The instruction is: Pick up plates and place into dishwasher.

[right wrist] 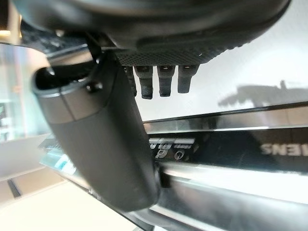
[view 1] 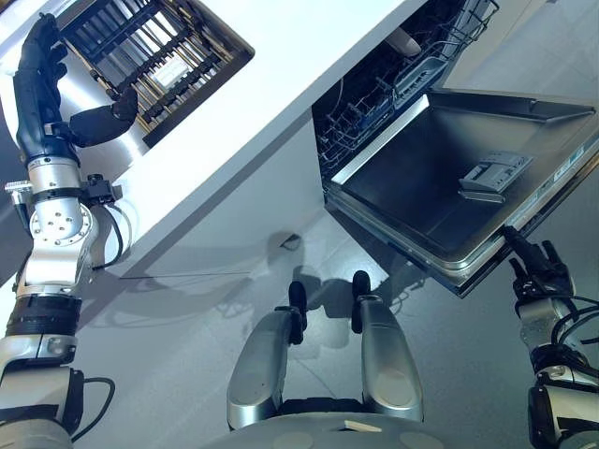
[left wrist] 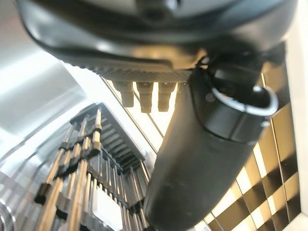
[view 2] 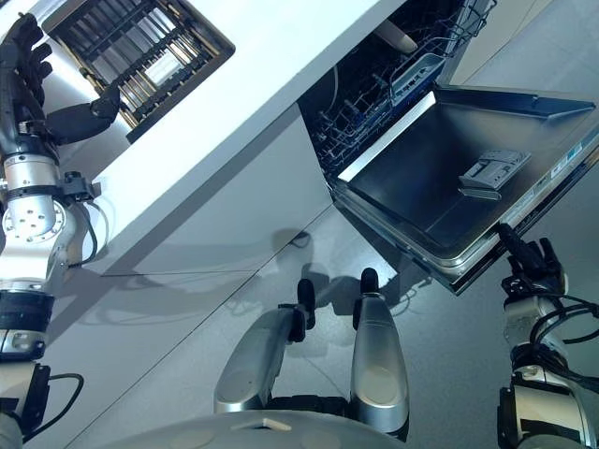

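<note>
My left hand [view 1: 42, 89] is raised beside a dark dish rack [view 1: 154, 51] sunk into the white counter [view 1: 271, 84]. Its fingers are straight, its thumb [left wrist: 202, 159] points toward the rack, and it holds nothing. The rack's metal bars [left wrist: 82, 178] show past the thumb. The dishwasher stands open, its steel door [view 1: 421, 178] folded down and its wire basket [view 1: 393, 84] visible inside. Something white [view 1: 404, 39] lies in the basket; I cannot tell what it is. My right hand [view 1: 533, 271] hangs open and empty just below the door's front edge [right wrist: 231, 149].
A grey detergent compartment [view 1: 494, 173] sits on the door's inner face. The white cabinet front [view 1: 234, 215] runs down to the grey floor [view 1: 187, 318]. The lowered door juts out over the floor on my right.
</note>
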### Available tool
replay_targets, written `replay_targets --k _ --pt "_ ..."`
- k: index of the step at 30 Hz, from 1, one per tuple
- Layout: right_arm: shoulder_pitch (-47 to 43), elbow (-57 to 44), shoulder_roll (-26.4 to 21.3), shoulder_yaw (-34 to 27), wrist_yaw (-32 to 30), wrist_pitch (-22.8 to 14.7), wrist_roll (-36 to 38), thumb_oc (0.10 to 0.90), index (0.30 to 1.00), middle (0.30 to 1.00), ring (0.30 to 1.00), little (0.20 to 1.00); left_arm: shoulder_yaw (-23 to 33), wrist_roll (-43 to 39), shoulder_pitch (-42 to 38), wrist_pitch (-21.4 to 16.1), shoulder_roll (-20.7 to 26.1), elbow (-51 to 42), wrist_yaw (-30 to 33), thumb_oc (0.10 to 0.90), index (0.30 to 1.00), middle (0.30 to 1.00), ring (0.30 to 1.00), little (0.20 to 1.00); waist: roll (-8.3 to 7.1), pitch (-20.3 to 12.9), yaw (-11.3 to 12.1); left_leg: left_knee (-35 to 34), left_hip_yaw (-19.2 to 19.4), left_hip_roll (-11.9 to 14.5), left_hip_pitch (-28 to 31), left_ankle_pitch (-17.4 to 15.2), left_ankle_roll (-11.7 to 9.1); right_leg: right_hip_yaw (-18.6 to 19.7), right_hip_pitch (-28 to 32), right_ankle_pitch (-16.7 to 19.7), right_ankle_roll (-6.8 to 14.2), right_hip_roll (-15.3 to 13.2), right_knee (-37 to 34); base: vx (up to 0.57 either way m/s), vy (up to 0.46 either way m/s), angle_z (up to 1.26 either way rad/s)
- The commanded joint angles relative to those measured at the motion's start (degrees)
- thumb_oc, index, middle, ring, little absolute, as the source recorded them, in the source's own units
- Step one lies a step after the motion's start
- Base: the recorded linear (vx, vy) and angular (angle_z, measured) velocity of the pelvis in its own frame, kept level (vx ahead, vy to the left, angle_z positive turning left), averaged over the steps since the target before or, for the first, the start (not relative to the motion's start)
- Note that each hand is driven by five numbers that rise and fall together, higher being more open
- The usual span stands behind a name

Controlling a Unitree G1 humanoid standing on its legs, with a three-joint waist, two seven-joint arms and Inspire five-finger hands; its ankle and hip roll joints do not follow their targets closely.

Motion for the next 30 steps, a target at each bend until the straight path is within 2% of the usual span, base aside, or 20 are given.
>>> replay_targets --k 1,4,7,12,16,18,21,26,30 --pt "-4.0 3.5 -0.9 2.6 3.2 3.8 3.3 0.800 0.900 0.900 0.900 0.900 0.7 -1.6 -2.2 -3.8 0.3 -1.0 2.2 0.800 0.900 0.900 0.900 0.900 2.02 -1.5 1.6 4.0 0.6 -5.5 -0.6 -5.8 2.2 -2.8 1.4 -9.3 -2.2 2.1 6.6 0.00 0.000 0.00" --pt "-4.9 1.9 0.0 3.1 9.2 5.3 8.7 0.800 0.900 0.900 0.900 0.900 1.1 -1.7 -1.9 -3.4 0.4 -1.7 1.6 0.800 0.900 0.900 0.900 0.900 2.16 -1.2 1.8 4.0 0.3 -5.7 -0.7 -5.6 2.2 -2.5 1.1 -9.3 -2.3 2.1 7.0 0.02 0.032 -0.03" --pt "-5.2 -3.7 1.9 5.3 18.4 7.6 13.1 0.800 0.900 0.900 0.900 0.900 2.0 -1.1 -1.4 -3.9 0.7 -1.6 1.0 0.800 0.900 0.900 0.900 0.900 1.74 -0.9 2.0 3.1 0.1 -5.5 -0.5 -5.1 2.3 -2.3 1.3 -8.9 -2.1 2.2 6.2 0.00 0.000 0.00" --pt "-3.2 -18.8 3.9 12.0 33.9 8.9 14.0 0.800 0.900 0.900 0.900 0.900 3.5 1.1 0.1 -5.6 1.8 -1.3 0.8 0.800 0.900 0.900 0.900 0.900 -0.30 -0.8 2.1 1.5 0.1 -4.9 0.3 -4.4 2.5 -2.1 2.3 -7.4 -1.3 2.5 3.6 0.00 -0.015 -0.02" --pt "-3.7 -33.9 4.5 16.4 41.7 8.8 13.4 0.800 0.900 0.900 0.900 0.900 3.8 2.9 0.8 -7.2 1.9 -0.5 1.1 0.800 0.900 0.900 0.900 0.900 -2.01 -0.9 2.1 0.1 0.4 -4.4 1.4 -4.0 2.5 -2.4 4.4 -5.7 -0.4 2.7 -0.6 0.00 -0.012 -0.14" --pt "-5.5 -39.8 5.9 18.0 43.4 8.7 11.6 0.800 0.900 0.900 0.900 0.900 3.1 4.0 0.9 -8.1 1.2 0.1 1.5 0.800 0.900 0.900 0.900 0.900 -2.34 -1.4 2.2 -0.7 0.3 -4.4 2.3 -4.0 2.5 -2.4 5.5 -5.3 -0.1 2.9 -2.0 0.02 0.074 -0.17" --pt "-7.8 -47.3 8.4 19.4 42.0 9.6 8.3 0.800 0.900 0.900 0.900 0.900 2.8 4.1 1.3 -9.0 0.2 0.4 1.2 0.800 0.900 0.900 0.900 0.900 -2.55 -2.4 2.5 -1.9 0.2 -4.5 3.6 -3.6 2.6 -2.4 7.2 -4.6 0.0 2.9 -4.2 0.04 0.109 -0.23" --pt "-8.2 -54.4 11.2 20.2 38.9 11.5 5.3 0.800 0.900 0.900 0.900 0.900 3.1 5.1 3.0 -9.7 -1.2 -0.4 0.8 0.800 0.900 0.900 0.900 0.900 -3.31 -4.1 3.1 -3.4 -0.2 -4.8 6.1 -3.7 2.9 -2.6 10.5 -4.0 0.1 2.9 -7.3 0.07 0.114 -0.31" --pt "-7.1 -57.0 12.0 20.2 35.4 11.4 3.1 0.800 0.900 0.900 0.900 0.900 3.6 6.0 5.0 -11.1 -2.2 -2.2 0.3 0.800 0.900 0.900 0.900 0.900 -4.66 -5.5 3.9 -5.4 -0.3 -4.9 8.5 -3.5 3.3 -2.9 13.1 -3.2 0.5 3.1 -10.0 0.08 0.124 0.06"
